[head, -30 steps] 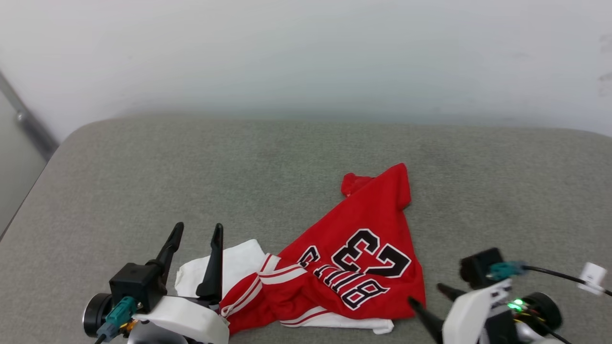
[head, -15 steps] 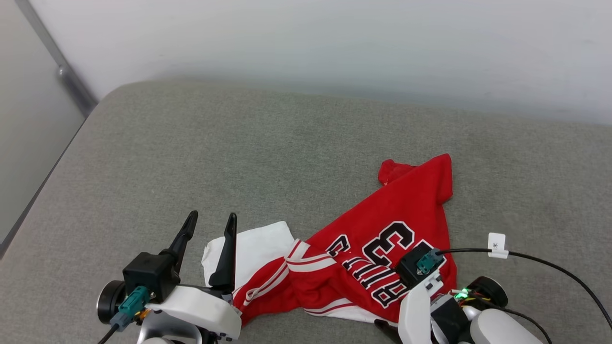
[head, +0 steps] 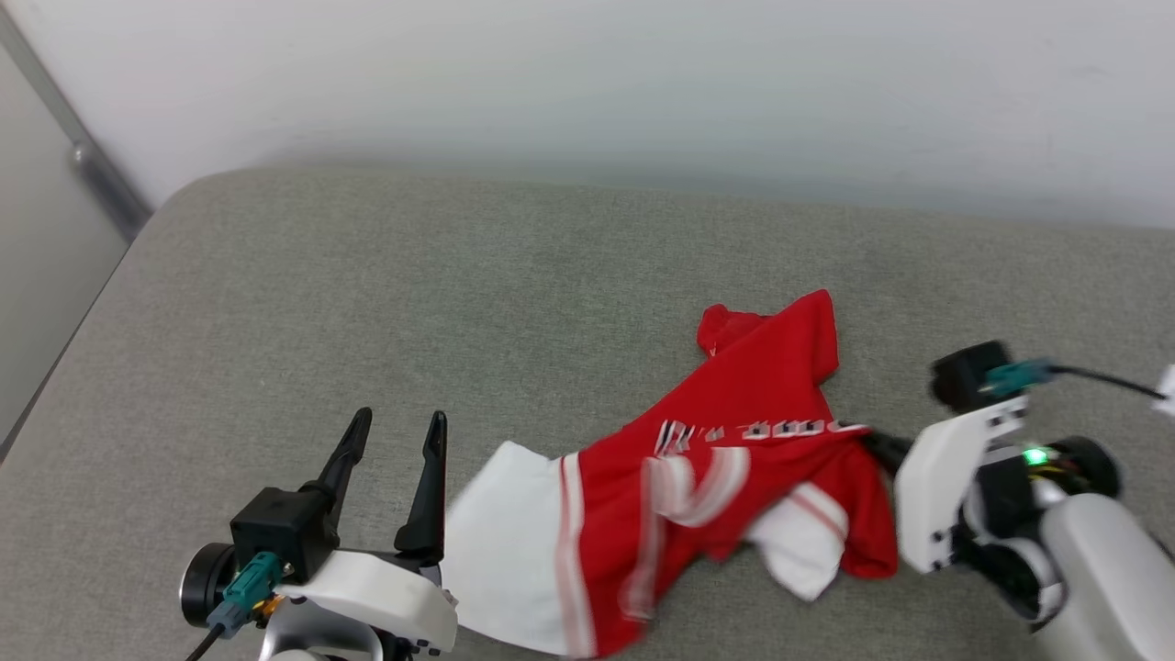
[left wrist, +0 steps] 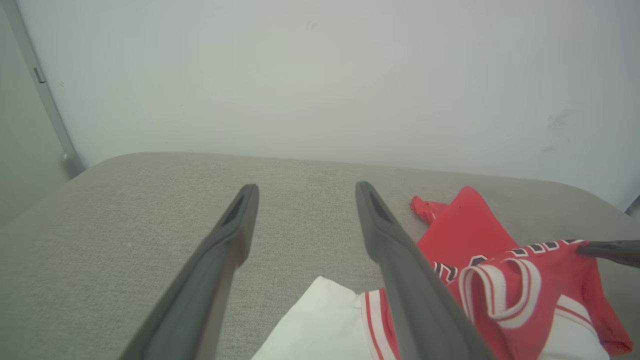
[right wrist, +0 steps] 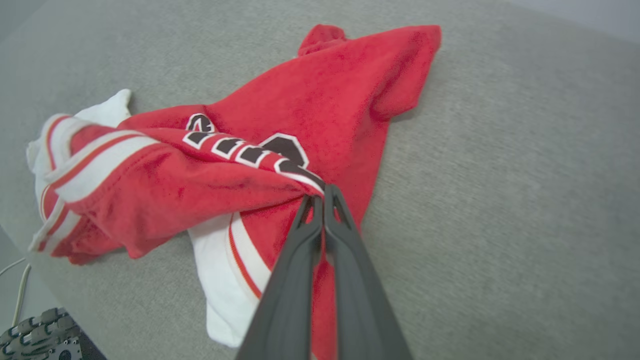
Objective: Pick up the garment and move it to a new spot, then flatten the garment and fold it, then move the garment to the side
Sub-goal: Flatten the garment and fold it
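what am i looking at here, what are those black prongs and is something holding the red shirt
You are seeing a two-armed robot at work. The wide picture is from a camera on its head; the other two come from cameras on its wrists, looking along each hand's fingers. The black prongs are those fingers. A red and white shirt lies crumpled on a grey cushion. The left gripper is open beside the shirt's white sleeve, holding nothing. The right gripper is shut on a fold of the shirt near the black lettering, lifting that part.
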Robot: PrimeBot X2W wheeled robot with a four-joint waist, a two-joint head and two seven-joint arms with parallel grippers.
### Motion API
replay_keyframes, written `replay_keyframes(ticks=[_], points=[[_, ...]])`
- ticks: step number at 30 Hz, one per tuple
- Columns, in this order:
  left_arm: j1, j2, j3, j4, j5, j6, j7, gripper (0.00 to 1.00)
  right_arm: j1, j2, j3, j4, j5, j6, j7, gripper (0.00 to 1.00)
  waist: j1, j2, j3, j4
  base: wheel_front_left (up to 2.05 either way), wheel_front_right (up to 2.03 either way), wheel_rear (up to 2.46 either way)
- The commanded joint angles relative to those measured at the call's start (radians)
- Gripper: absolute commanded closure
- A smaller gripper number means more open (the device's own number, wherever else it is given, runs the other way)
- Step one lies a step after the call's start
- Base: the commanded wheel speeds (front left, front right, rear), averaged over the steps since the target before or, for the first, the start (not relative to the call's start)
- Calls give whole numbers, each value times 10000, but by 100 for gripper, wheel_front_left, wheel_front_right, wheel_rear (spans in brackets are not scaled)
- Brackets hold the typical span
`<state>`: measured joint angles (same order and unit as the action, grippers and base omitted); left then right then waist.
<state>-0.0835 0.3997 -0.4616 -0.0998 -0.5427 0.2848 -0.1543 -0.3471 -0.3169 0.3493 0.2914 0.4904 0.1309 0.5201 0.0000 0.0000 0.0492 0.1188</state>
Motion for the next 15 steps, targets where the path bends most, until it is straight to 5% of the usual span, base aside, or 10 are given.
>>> replay_keyframes(ticks=[1, 7, 8, 9, 15], points=[[50, 10, -6, 27, -42, 26, -36, 0, 137, -12, -574, 192, -68, -3, -106, 100, 0, 0, 8, -55, 0, 0, 0], [-9, -31, -70, 93, -56, 7, -12, 0, 689, 317, -2599, 1482, 69, -3, -534, 98, 0, 0, 66, -139, 0, 0, 0], [-5, -30, -71, 104, -60, 10, -16, 0, 769, 398, -2718, 1635, 56, -3, -699, 70, 0, 0, 80, -149, 0, 0, 0], [-5, -24, -70, 116, -67, 13, -18, 0, 837, 490, -2810, 1754, 40, -3, -929, 0, 0, 0, 98, -163, 0, 0, 0], [18, 43, -48, 188, -89, 49, -44, 0, 1307, 857, -3234, 1612, -30, -3, -2755, 0, 0, 0, -2, -266, 0, 0, 0]])
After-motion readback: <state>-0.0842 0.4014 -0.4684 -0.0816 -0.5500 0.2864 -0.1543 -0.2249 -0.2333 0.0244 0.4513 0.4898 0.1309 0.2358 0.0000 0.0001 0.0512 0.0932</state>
